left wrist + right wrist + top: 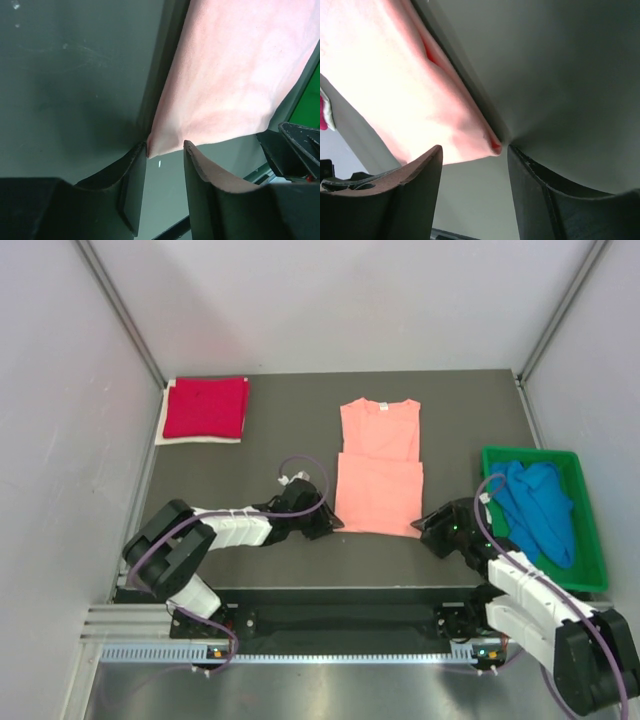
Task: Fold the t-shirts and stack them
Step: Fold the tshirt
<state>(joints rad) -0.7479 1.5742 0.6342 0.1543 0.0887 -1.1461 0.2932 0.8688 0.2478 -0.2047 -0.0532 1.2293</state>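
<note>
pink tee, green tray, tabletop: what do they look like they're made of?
Pink tee: soft matte cloth, probably cotton; a fine weave shows in the left wrist view, and it lies limp and folded.
Green tray: looks like rigid plastic, with an even bright colour and straight raised walls.
Tabletop: dark matte sheet with faint scuffs; the material can't be told.
</note>
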